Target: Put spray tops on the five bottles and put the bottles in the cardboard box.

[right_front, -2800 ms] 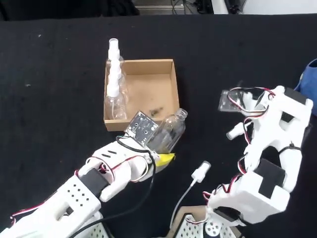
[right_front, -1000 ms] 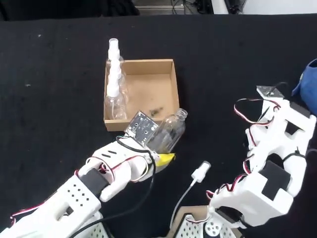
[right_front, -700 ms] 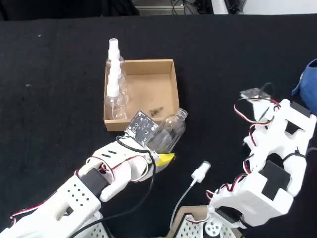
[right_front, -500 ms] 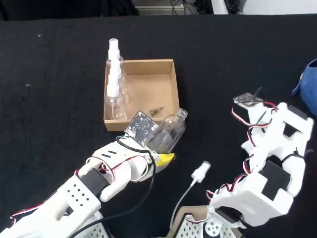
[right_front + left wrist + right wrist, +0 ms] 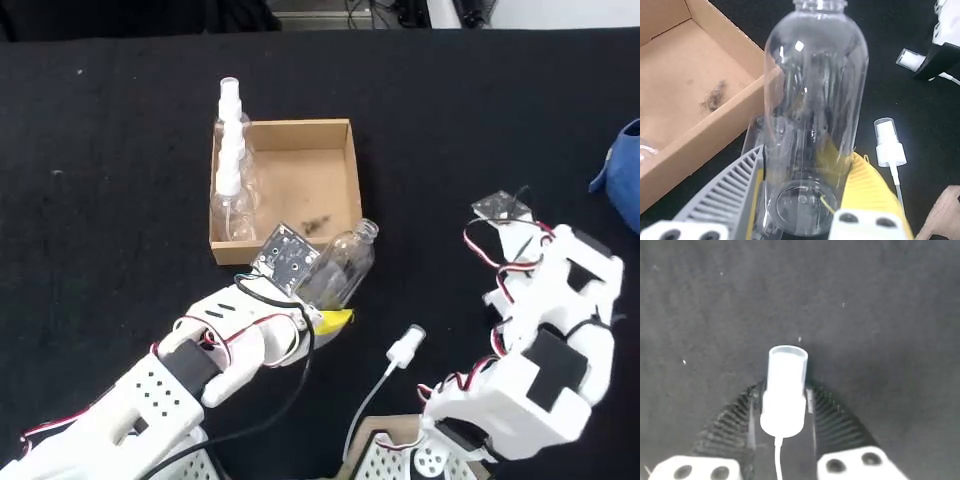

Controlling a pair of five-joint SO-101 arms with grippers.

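The right wrist view shows what the high view hides under the arm: the right hand (image 5: 784, 390) closed on a spray top (image 5: 785, 371). The top is white, its nozzle end pokes out past the fingertips, and its thin tube runs back between the jaws, over black worktop (image 5: 880, 300). The left wrist view shows the left hand (image 5: 807, 157) clamped around the base of a bottle (image 5: 815, 85). The bottle is clear and round-shouldered, with its neck open and bare, pointing away from the hand. Just past the grey finger is a wall of the cardboard box (image 5: 715, 117). On the yellow finger's side a second spray top (image 5: 888, 146) lies on the worktop, apart from the hand. The high view alone gives the box's contents: topped bottles (image 5: 232, 195) standing in a row along the wall farthest from the right hand. Since 2.8 s ago the right arm has swung outward and come partway back. Its spray top, then visible from above, is now under the arm. The left hand, bottle, cardboard box and second spray top have stayed put.
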